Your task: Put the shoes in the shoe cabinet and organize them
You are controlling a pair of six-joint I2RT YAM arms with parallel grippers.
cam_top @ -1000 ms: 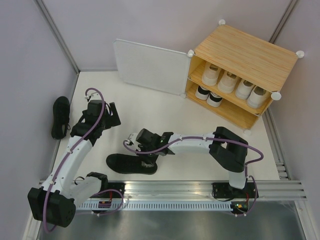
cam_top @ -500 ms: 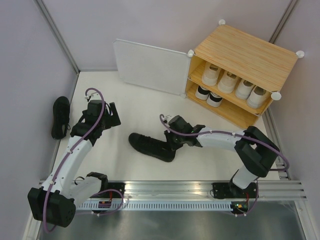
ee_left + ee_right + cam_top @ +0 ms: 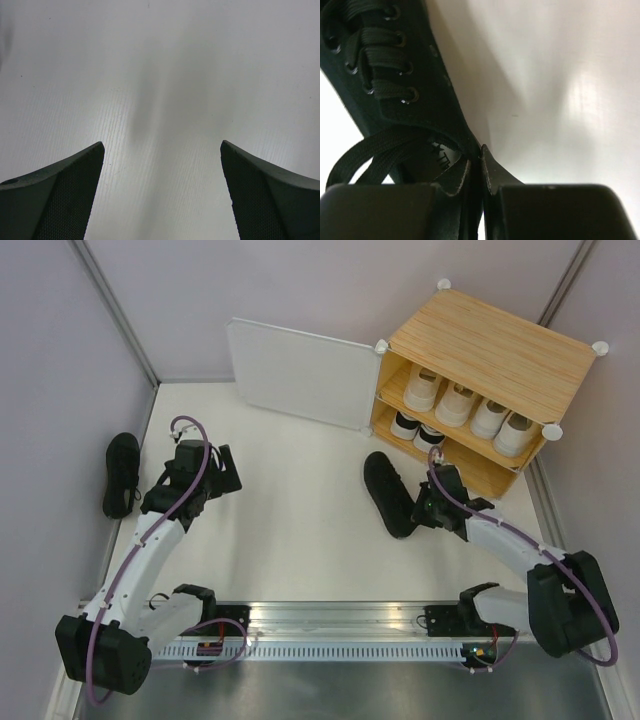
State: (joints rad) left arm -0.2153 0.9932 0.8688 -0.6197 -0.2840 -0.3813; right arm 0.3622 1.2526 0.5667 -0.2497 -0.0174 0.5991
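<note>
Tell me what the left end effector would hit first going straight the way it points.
Probably the table: between the left end effector's open fingers the wrist view shows only its white surface.

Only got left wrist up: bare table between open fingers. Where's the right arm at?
Observer: The right end effector is gripping a black shoe just in front of the open shoe cabinet.
Operator: Gripping it where?
Observer: The right wrist view shows its fingers pinching the collar edge, next to the laces.
Operator: Anything near my arm to grab?
Observer: A second black shoe lies by the left wall, off to the left of the left end effector.
</note>
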